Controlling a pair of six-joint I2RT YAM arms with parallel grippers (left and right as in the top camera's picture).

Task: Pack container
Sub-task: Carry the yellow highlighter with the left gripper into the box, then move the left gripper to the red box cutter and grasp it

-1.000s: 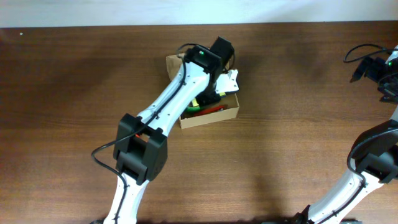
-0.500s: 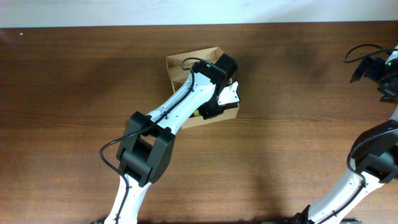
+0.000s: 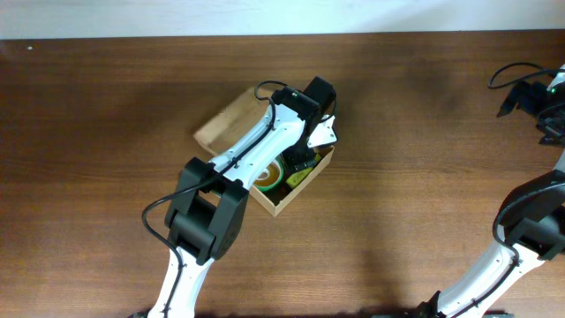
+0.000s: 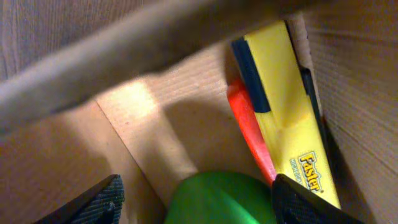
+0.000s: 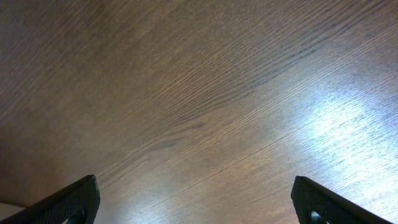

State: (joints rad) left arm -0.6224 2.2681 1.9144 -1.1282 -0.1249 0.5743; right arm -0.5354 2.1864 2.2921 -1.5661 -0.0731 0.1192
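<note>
The container [image 3: 284, 203], a tan cardboard box, sits skewed mid-table with its flap lid [image 3: 225, 125] lying open toward the back left. Inside it lie a green tape roll [image 3: 269, 177], a yellow marker and a red item. My left gripper [image 3: 300, 164] reaches down into the box. In the left wrist view its fingers [image 4: 96, 200] stand wide apart, and this left gripper [image 4: 199, 204] straddles the green roll [image 4: 217, 194] with a gap on the left side. The yellow marker [image 4: 283, 106] and the red item [image 4: 249, 130] rest against the box wall [image 4: 364, 93]. My right gripper [image 5: 199, 199] is open over bare wood.
The brown wooden table [image 3: 424, 221] stretches around the box. My right arm [image 3: 530, 221] stands at the far right edge, with its wrist and cables [image 3: 530, 93] near the back right corner.
The left gripper's jaws have opened inside the box. The box has turned and slid toward the front left, and its flap now lies out to the back left.
</note>
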